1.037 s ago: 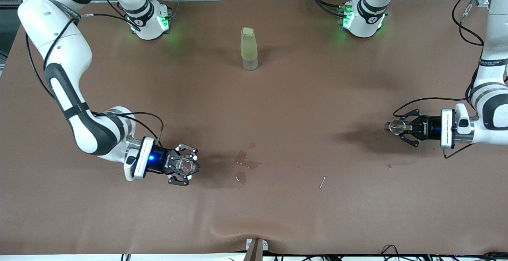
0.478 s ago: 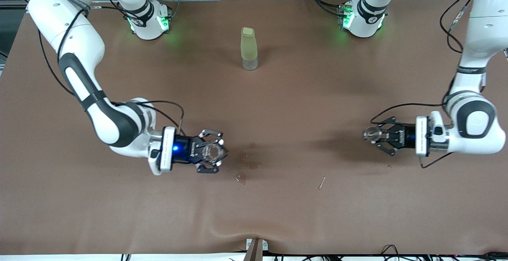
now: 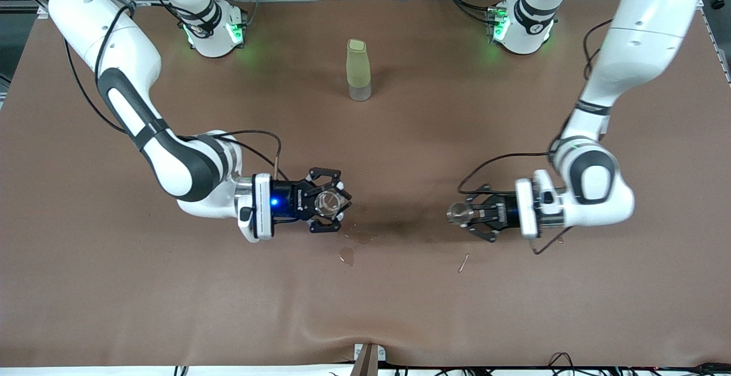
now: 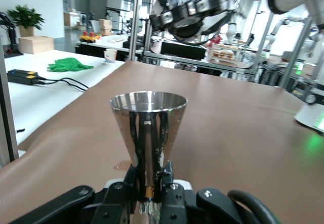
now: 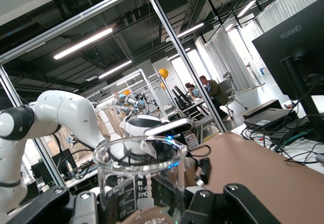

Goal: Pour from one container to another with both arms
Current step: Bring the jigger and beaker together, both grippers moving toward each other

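My right gripper (image 3: 328,206) is shut on the clear glass beaker (image 3: 327,204), held upright over the brown table beside the wet patches. The right wrist view shows the beaker (image 5: 139,181), with printed scale marks, between the jaws of the right gripper (image 5: 142,209). My left gripper (image 3: 460,214) is shut on the grey metal jigger (image 3: 457,212), its round rim facing up, over the table toward the left arm's end. In the left wrist view the jigger (image 4: 148,128) stands upright, and the left gripper (image 4: 150,181) pinches its narrow waist. The two containers face each other, apart.
A tall pale-green bottle (image 3: 358,70) stands between the two arm bases. Wet spots (image 3: 346,256) and a small stick (image 3: 463,262) lie on the brown mat nearer the front camera than the grippers. The mat's front edge (image 3: 365,359) is rumpled.
Both arms have swung toward the middle of the table, each carrying its container. The gap between beaker and jigger has shrunk a lot. Both grips are unchanged.
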`<act>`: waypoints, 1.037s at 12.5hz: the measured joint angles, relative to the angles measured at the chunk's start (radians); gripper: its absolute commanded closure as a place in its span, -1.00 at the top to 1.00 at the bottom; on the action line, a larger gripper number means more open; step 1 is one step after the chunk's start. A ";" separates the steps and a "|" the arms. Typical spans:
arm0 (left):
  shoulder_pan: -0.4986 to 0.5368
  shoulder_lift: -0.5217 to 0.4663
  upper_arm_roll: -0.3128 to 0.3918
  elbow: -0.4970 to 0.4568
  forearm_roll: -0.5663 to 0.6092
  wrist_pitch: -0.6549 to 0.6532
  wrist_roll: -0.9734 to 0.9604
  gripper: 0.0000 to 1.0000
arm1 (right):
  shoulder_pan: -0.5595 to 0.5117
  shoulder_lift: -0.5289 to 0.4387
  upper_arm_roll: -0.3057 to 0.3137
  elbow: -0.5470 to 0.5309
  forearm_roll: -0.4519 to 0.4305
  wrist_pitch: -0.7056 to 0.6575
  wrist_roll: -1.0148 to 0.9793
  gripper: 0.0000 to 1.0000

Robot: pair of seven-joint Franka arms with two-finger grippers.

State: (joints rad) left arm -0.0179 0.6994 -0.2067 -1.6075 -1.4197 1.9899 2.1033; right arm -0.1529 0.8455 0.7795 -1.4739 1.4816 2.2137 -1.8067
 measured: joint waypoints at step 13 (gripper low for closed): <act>-0.291 0.153 0.005 0.257 -0.326 0.399 0.020 -1.00 | 0.004 -0.061 0.153 -0.005 -0.012 0.217 0.513 -1.00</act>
State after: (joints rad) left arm -0.3090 0.8524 -0.2014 -1.3510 -1.7461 2.3888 2.1234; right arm -0.1490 0.7847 0.9329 -1.4791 1.4699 2.4304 -1.2937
